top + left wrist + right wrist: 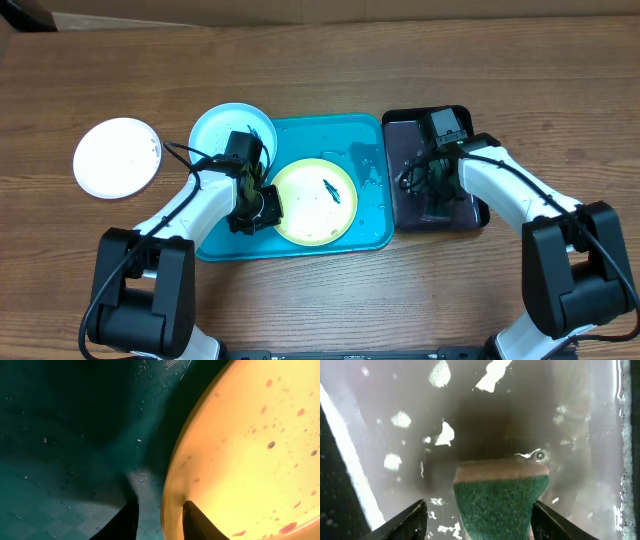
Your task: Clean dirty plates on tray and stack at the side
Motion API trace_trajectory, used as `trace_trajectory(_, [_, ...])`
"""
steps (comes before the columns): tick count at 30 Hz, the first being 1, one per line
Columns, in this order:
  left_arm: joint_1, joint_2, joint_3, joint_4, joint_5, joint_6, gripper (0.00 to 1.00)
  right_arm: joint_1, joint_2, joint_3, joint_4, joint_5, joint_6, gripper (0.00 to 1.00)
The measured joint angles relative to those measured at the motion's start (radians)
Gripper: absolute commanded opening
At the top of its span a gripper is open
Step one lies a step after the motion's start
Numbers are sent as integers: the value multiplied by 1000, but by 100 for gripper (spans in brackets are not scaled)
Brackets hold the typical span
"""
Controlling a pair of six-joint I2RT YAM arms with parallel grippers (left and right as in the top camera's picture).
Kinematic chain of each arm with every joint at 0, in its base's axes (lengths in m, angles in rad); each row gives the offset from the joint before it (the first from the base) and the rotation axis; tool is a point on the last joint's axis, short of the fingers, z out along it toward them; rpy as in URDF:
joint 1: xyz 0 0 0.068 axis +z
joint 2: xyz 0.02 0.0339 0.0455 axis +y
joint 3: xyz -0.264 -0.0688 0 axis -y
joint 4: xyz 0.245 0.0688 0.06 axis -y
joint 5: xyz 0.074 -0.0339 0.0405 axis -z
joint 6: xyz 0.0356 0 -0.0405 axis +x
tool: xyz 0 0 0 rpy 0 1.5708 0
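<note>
Straddling left rim of yellow plate (313,200), middle of tray (365,135), left gripper (160,503) nearly closed; real pinch cannot tell. Likely steadying plate for wiping. Right gripper (480,503) spread wide around sponge (500,505) in black tray (405,135), not touching, likely about to grab.

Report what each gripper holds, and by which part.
The right gripper holds nothing: its jaws stand open around the sponge. The left gripper straddles the rim of the yellow plate; whether it clamps cannot be told.

Smeared yellow plate (315,205) in teal tray (330,135), light-blue plate (220,127) on its corner, white plate (117,157) well apart
</note>
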Motion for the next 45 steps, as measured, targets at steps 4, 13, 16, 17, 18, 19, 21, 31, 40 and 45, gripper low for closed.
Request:
trace_trajectory(4, [0,0,0,0,0,0,32,0,0,11,-26,-5,-8,68])
trace_trajectory(13, [0,0,0,-1,0,0,32,0,0,136,-182,-19,-19,71])
trace_trajectory(16, [0,0,0,-1,0,0,33,0,0,137,-221,-18,-21,70])
trace_trajectory(17, [0,0,0,-1,0,0,32,0,0,137,-226,-18,-21,70])
trace_trajectory(18, [0,0,0,-1,0,0,33,0,0,137,-227,-10,-21,70])
trace_trajectory(19, [0,0,0,-1,0,0,33,0,0,136,-226,0,-21,70])
trace_trajectory(21, [0,0,0,-1,0,0,33,0,0,131,-215,16,-22,70])
trace_trajectory(31, [0,0,0,-2,0,0,33,0,0,16,-59,42,-21,62])
trace_trajectory(40, [0,0,0,-4,0,0,33,0,0,-2,-32,50,-16,17])
trace_trajectory(45, [0,0,0,-4,0,0,34,0,0,-2,-26,52,-17,4])
